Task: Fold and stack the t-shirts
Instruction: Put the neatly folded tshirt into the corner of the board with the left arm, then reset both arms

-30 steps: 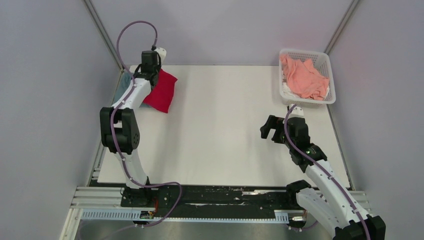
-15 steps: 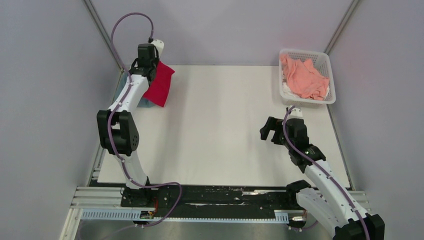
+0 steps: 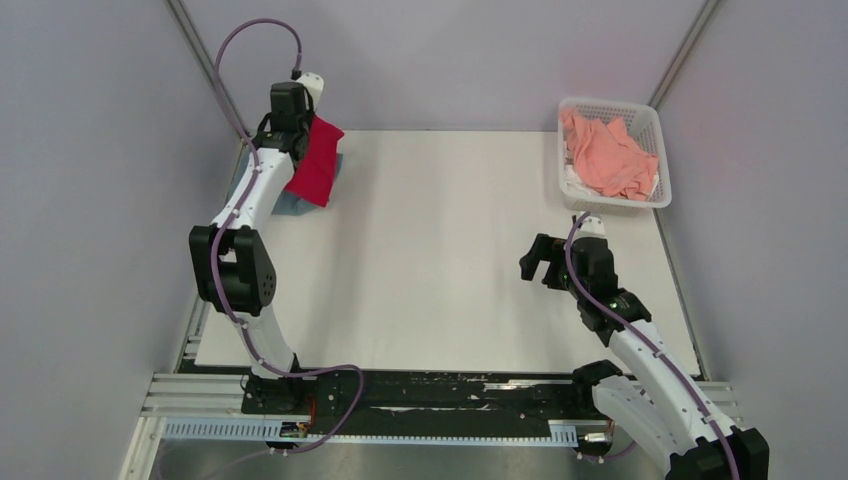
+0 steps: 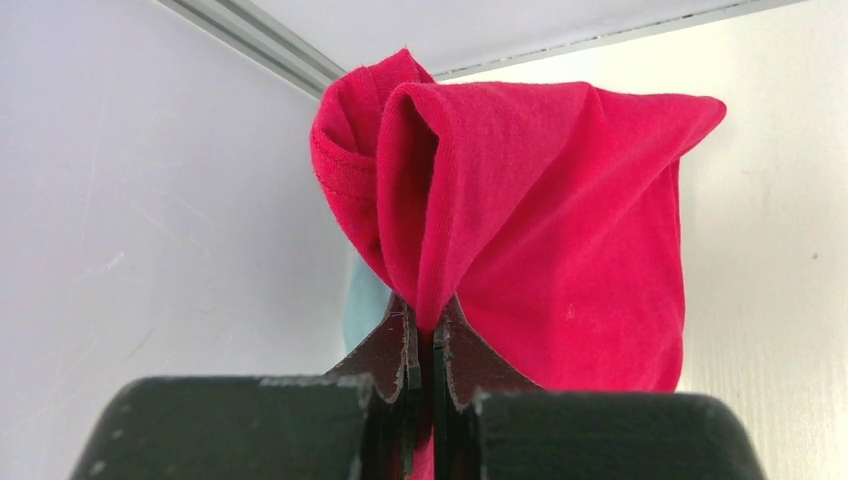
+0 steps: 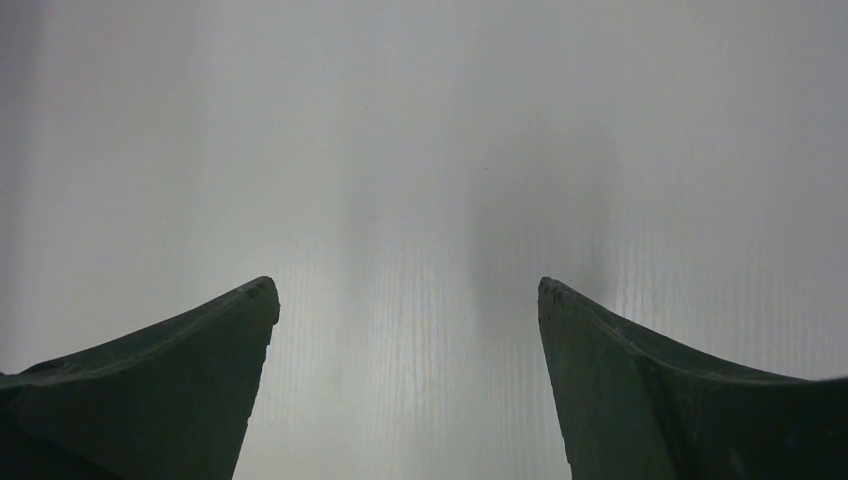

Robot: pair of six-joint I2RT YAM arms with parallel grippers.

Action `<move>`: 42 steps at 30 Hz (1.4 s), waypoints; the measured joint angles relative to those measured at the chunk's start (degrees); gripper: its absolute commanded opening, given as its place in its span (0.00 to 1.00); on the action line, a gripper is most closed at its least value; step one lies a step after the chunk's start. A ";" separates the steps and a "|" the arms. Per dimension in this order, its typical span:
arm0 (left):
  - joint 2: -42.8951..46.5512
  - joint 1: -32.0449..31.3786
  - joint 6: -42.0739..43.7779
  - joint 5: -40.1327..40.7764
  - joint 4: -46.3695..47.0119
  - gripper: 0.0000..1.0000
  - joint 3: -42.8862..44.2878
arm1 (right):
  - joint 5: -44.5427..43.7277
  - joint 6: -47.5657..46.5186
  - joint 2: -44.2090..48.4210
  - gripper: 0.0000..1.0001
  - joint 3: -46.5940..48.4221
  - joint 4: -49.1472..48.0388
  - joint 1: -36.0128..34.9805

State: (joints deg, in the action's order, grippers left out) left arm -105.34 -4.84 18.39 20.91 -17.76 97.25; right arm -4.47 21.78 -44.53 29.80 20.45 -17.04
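My left gripper (image 3: 297,125) is shut on the folded crimson red t-shirt (image 3: 316,165) at the table's far left corner; the shirt hangs from it over the dusty blue-grey t-shirt (image 3: 290,204), of which only edges show. In the left wrist view the jaws pinch a fold of the red shirt (image 4: 560,220), and a sliver of blue-grey cloth (image 4: 365,300) shows behind it. The salmon pink t-shirt (image 3: 605,155) lies crumpled in the white basket (image 3: 660,195). My right gripper (image 3: 540,262) is open and empty above bare table right of centre; its fingertips (image 5: 250,310) stand wide apart.
The white mesh basket stands at the far right corner. Grey walls with metal corner posts (image 3: 205,65) close in the table on the left, back and right. A black rail (image 3: 420,395) with both arm bases runs along the near edge.
My left gripper has lifted the red shirt higher, so it now hangs narrower and more upright over the blue-grey shirt. The right arm has not moved.
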 measured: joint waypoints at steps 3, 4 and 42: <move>-0.35 0.24 0.13 0.26 -0.04 0.00 0.37 | -0.02 0.00 0.00 1.00 0.00 -0.11 0.00; -0.87 0.46 0.11 0.20 -0.07 0.00 0.87 | -0.02 0.00 0.00 1.00 0.00 -0.13 0.00; -9.38 19.23 -21.42 -23.39 -2.03 1.00 3.74 | -0.98 0.17 1.16 1.00 0.00 -0.07 0.00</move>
State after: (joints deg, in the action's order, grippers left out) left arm -114.72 14.39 -3.03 -2.48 -19.79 100.99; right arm -5.45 21.96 -43.38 29.80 20.38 -17.04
